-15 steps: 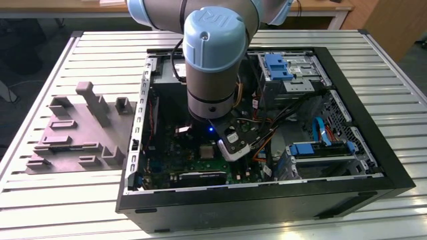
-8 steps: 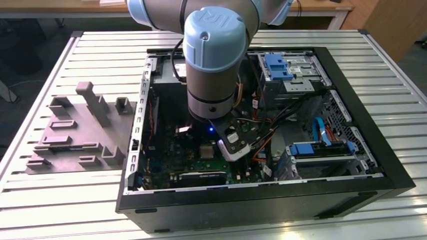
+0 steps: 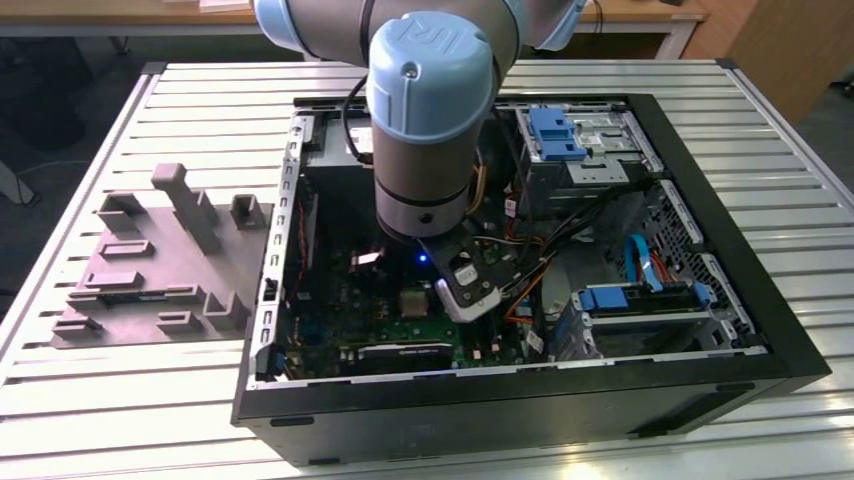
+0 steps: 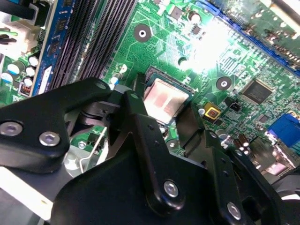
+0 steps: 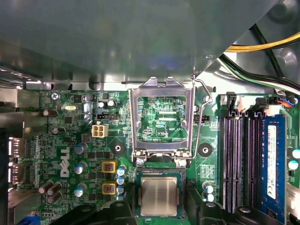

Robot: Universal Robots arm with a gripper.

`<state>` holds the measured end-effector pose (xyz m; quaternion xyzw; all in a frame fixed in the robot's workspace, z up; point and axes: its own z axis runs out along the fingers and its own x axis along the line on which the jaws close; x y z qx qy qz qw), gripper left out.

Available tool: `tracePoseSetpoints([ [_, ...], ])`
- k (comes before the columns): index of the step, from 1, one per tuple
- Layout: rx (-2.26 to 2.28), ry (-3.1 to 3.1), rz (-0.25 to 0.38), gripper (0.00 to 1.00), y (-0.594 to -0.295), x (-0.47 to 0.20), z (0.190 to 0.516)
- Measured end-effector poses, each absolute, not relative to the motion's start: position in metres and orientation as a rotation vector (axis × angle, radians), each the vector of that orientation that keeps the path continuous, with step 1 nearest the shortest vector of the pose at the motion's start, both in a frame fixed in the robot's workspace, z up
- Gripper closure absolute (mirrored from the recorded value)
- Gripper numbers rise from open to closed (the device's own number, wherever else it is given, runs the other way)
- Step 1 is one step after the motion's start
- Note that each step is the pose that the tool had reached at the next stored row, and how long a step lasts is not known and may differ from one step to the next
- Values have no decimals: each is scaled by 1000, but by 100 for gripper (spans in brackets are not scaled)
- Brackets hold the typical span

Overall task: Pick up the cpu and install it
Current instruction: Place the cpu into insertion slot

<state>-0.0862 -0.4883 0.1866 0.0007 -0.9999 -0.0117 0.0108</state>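
The pale blue and grey jointed robot arm (image 3: 430,120) stands almost upright in the exterior view, with its last links reaching downward. At its lower end hangs the black two-fingered tool (image 3: 467,292) (the same tool (image 4: 164,107) (image 5: 161,213) appears in both wrist views). Its black metal fingers (image 4: 140,126) are spread, with a clear gap between them.

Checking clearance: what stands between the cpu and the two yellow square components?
In the first wrist view, a column of small pale-topped capacitors stands between the cpu and the yellow components.
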Motion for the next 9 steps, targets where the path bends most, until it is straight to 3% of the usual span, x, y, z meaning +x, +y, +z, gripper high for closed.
tracePoseSetpoints([
  [9, 2, -3115, -38, 50, -488, -86, 191],
])
